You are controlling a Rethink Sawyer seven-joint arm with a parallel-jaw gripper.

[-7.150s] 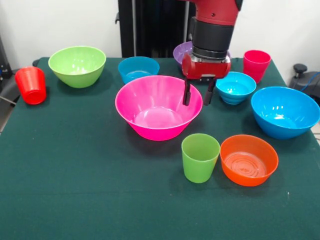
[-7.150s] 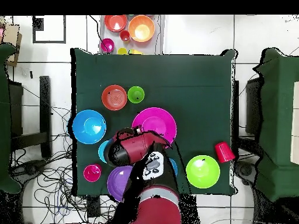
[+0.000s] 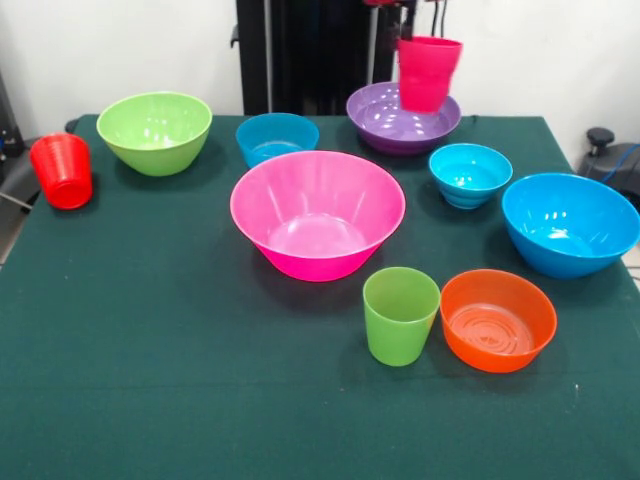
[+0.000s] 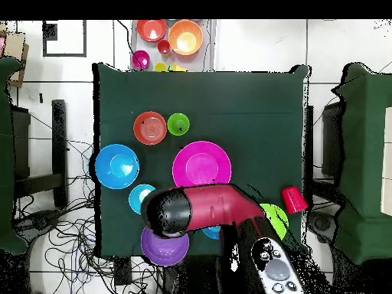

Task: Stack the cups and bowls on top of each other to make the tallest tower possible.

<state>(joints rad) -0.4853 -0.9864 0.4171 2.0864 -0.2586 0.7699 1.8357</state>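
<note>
Closest to the front camera, the lime green cup [image 3: 400, 314] stands the right way up on the green table [image 3: 150, 380]. It has nothing in it. Just beside it, to the right in the front view, sits the orange bowl [image 3: 498, 319], and it holds nothing too.

A bit farther back, in the middle of the table, is the big hot pink bowl [image 3: 317, 213]. Nothing sits in it, so no tower has been started. To its right, near the table edge, is the big blue bowl [image 3: 570, 224], with nothing inside.

Farther back still comes one small cyan-blue bowl [image 3: 470, 174], between the big blue bowl and the purple bowl [image 3: 402, 118]. The other small cyan-blue bowl [image 3: 277, 138] is behind the pink one. Both are bare inside.

On the left side of the front view, the red-orange cup [image 3: 62, 170] lies on its side at the table edge, well apart from the rest. Near it is the lime green bowl [image 3: 154, 131], with nothing in it.

At the far side, the crimson-pink cup [image 3: 428, 72] hangs in the air, in front of the purple bowl. The gripper [image 3: 425, 25] comes down from above to the cup's rim. From above, the red arm [image 4: 203, 208] covers that spot, so I cannot tell how the gripper grips.
</note>
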